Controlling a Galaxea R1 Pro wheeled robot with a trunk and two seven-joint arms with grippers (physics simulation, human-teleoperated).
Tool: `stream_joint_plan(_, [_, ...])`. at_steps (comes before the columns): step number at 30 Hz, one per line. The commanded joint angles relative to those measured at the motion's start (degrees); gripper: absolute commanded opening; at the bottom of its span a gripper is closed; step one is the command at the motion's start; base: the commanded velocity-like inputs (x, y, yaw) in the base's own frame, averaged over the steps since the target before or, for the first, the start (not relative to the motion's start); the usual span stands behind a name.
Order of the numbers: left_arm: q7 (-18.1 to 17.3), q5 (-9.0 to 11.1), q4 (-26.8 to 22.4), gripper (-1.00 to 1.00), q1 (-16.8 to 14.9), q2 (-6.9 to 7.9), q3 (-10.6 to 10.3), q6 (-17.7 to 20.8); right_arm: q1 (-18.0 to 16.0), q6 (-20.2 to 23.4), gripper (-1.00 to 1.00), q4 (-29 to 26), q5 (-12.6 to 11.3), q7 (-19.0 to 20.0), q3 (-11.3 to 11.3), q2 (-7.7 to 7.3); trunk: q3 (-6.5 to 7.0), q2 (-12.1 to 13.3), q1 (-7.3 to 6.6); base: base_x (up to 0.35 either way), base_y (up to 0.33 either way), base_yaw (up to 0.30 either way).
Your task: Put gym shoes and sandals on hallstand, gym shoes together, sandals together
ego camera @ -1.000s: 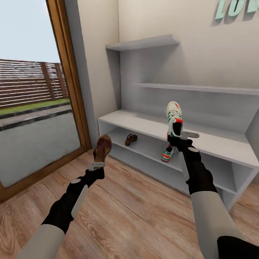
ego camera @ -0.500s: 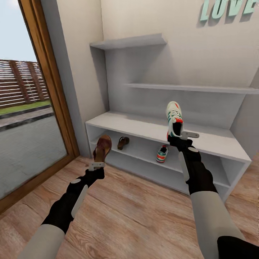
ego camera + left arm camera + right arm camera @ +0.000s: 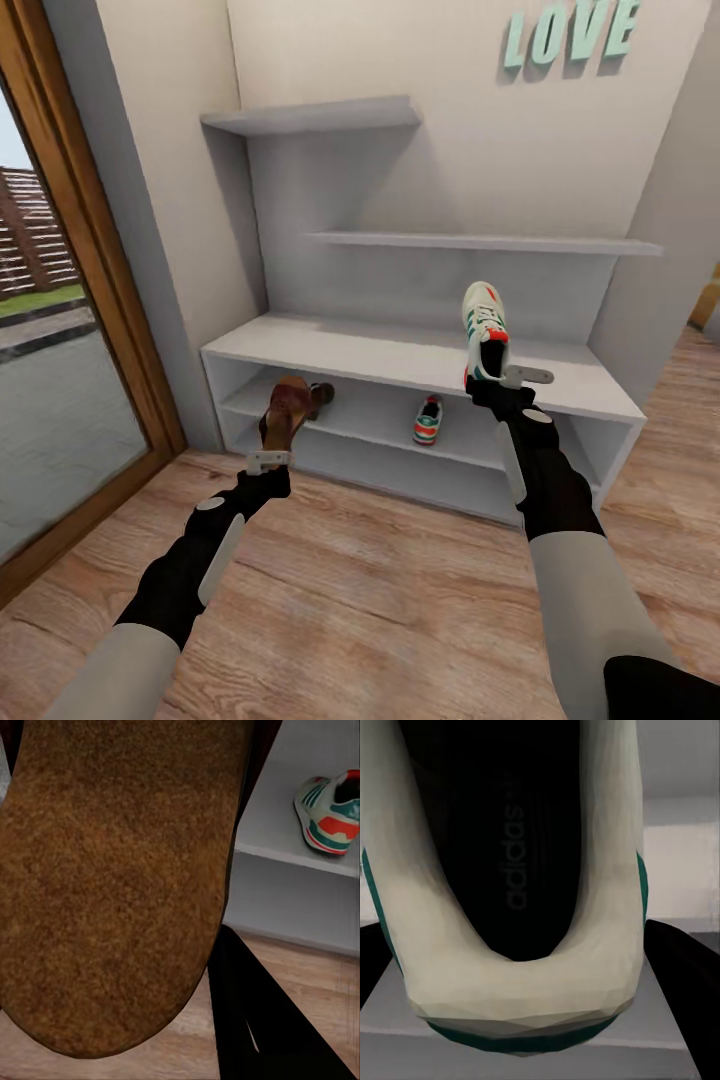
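Head view: the robot faces the hallstand (image 3: 300,350), a pale grey unit with a low two-tier bench, a back panel and floating shelves, standing on the corridor floor (image 3: 380,580). The left gripper (image 3: 268,460) pinches a brown sandal (image 3: 286,408), held upright, toe up, in front of the bench's middle shelf. The right gripper (image 3: 500,382) pinches a gym shoe (image 3: 485,325) at its heel, held toe up before the bench's top surface. On the middle shelf rest a second sandal (image 3: 320,397), partly hidden behind the held one, and a second gym shoe (image 3: 428,420), the two well apart.

Left wrist view: the held sandal's rough brown sole (image 3: 120,885), with the shelved gym shoe beyond.

Right wrist view: the held gym shoe's dark opening, white collar and green trim.

Teal letters "LOVE" (image 3: 572,35) hang on the wall; a wood-framed glass door (image 3: 70,330) stands at left.
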Motion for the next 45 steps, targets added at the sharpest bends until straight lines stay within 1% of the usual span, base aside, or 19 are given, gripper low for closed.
stream_joint_plan(1, [-0.11, 0.20, -0.10, -1.00, -0.01, 0.01, 0.03, 0.38, -0.04, 0.31, -1.00, -0.06, 0.13, -0.07, -0.06, 0.05, -0.06, -0.02, -0.01, 0.000, 0.016, -0.298])
stream_joint_plan(8, [-0.13, 0.22, -0.10, -1.00, -0.01, 0.01, 0.03, 0.38, -0.04, 0.31, -1.00, -0.06, 0.13, -0.07, -0.06, 0.05, -0.06, -0.02, -0.01, 0.000, 0.025, -0.298])
stream_joint_plan(16, [-0.13, 0.28, -0.10, -1.00, -0.01, 0.01, 0.03, 0.38, -0.03, 0.31, -1.00, -0.06, 0.13, -0.08, -0.06, 0.05, -0.06, -0.02, -0.01, 0.000, 0.225, -0.279])
stream_joint_plan(24, [-0.13, 0.31, -0.10, -1.00, -0.01, 0.01, 0.03, 0.38, -0.09, 0.31, -1.00, -0.06, 0.14, -0.07, -0.06, 0.05, -0.06, -0.02, -0.01, 0.000, 0.042, -0.033])
stream_joint_plan(37, [-0.13, 0.38, -0.10, -1.00, -0.01, 0.01, 0.01, 0.38, -0.06, 0.31, -1.00, -0.06, 0.19, -0.08, -0.06, 0.05, -0.06, -0.02, -0.01, 0.000, 0.281, -0.001])
stream_joint_plan(42, [-0.13, 0.39, -0.10, -1.00, -0.01, 0.01, 0.03, 0.38, -0.05, 0.30, -1.00, -0.06, 0.20, -0.09, -0.06, 0.05, -0.06, -0.02, -0.01, 0.000, 0.077, -0.019])
stream_joint_plan(45, [-0.13, 0.40, -0.10, -1.00, -0.01, 0.01, 0.03, 0.38, -0.07, 0.31, -1.00, -0.06, 0.19, -0.07, -0.06, 0.05, -0.06, -0.02, -0.01, 0.000, 0.011, -0.191])
